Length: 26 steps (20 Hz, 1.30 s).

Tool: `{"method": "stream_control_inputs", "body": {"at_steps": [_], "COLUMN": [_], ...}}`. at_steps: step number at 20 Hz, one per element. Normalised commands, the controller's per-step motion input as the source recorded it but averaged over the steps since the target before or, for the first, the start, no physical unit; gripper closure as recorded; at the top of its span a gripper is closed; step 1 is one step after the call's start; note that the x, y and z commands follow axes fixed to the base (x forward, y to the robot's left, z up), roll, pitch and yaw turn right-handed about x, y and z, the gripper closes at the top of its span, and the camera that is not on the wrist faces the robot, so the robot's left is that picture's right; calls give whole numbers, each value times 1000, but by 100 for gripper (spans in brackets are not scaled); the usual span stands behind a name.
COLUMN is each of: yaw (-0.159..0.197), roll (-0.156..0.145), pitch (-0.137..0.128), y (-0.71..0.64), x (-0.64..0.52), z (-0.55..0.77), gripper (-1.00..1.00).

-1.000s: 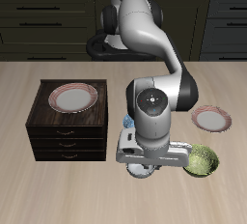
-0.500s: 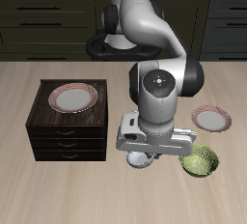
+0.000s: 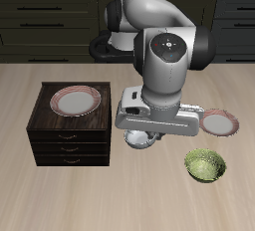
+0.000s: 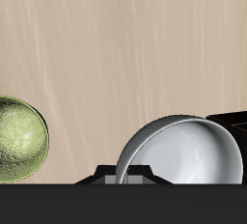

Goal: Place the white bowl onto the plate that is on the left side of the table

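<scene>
- White and slightly grey, the white bowl hangs under my hand in the exterior view, only its lower part showing below my gripper. It looks clear of the wooden table, so I judge that I carry it. My fingers are hidden behind the hand, so this view does not show how wide they stand.
- The plate I must reach lies on the table beside my gripper, on the left side of the table and a little farther back than the bowl, near but apart. The coming move is therefore mostly sideways toward it. The green bowl sits nearer the front edge than my gripper, next to that path; I should pass behind it. A second plate rests on top of the dark drawer cabinet on my other side; it is not my goal.
- In the wrist view the white bowl fills the place directly at my fingers, its rim touching them, so I judge I am closed on its rim. The green bowl shows apart from it.
</scene>
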Motion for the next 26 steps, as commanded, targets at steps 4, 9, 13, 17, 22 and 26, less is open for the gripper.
{"method": "stream_control_inputs", "body": {"at_steps": [4, 9, 13, 17, 22, 26], "yaw": [7, 13, -8, -4, -79, -5], "roll": [-3, -5, 4, 3, 3, -27], "pitch": [-61, -65, -17, -26, 1, -40], "y": [-75, -41, 38, 130, 44, -34], "x": [-127, -207, -134, -270, -342, -499], "z": [490, 498, 173, 126, 86, 377], "gripper": [100, 100, 100, 100, 100, 100]}}
